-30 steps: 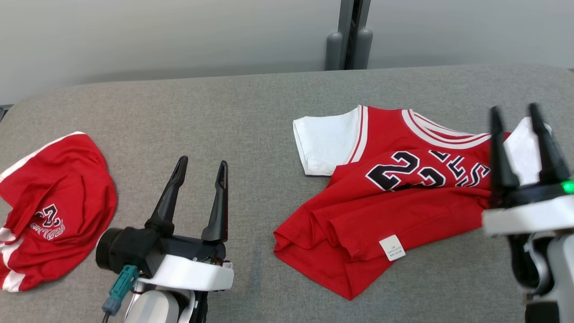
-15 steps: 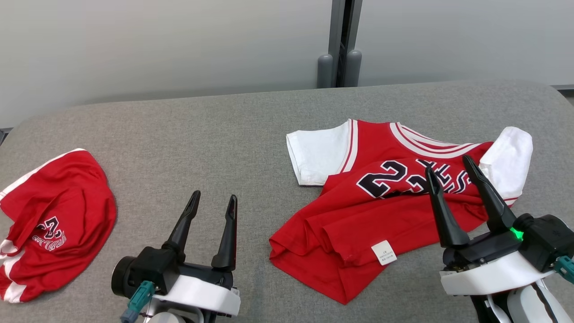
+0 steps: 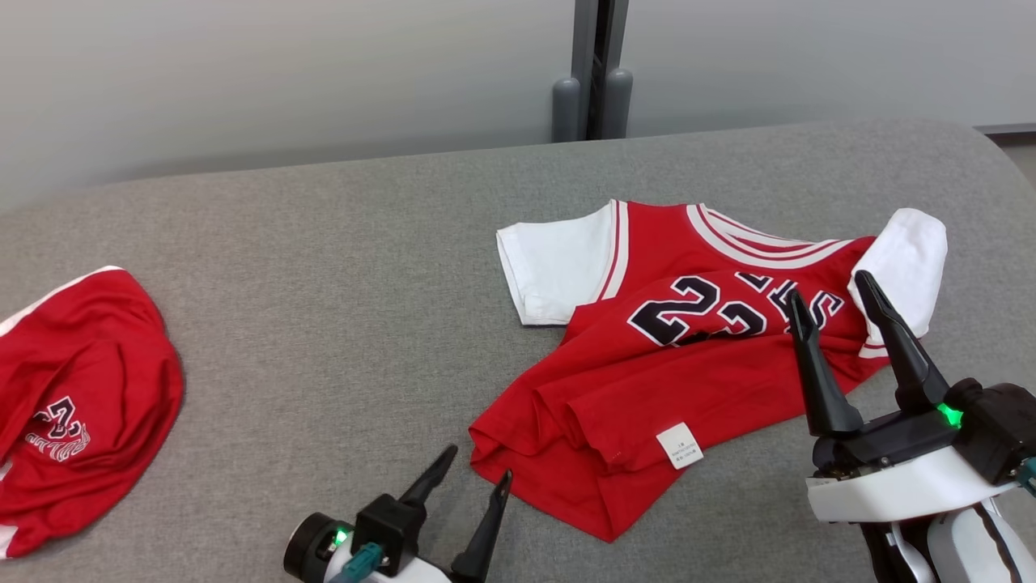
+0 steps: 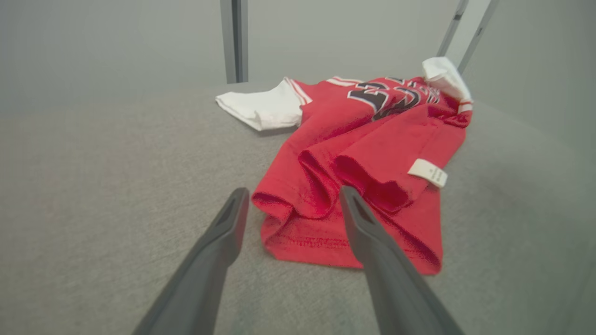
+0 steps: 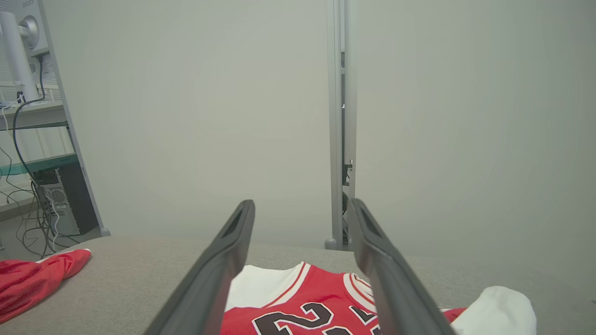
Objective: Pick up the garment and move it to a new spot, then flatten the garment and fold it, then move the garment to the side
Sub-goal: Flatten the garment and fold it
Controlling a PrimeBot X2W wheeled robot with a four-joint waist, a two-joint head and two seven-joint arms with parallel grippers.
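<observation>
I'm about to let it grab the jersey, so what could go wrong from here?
The jersey lies bunched, its hem doubled near the open left gripper: a pinch there may catch only some layers. The open right gripper aims over the collar, not at cloth, so the lift may come lopsided.

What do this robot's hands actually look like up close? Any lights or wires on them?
The left end effector and the right end effector each have two long, tapering dark fingers on a black base. A white shell wraps the right wrist. Each carries a small green light, and a teal plug sits by the left one.
</observation>
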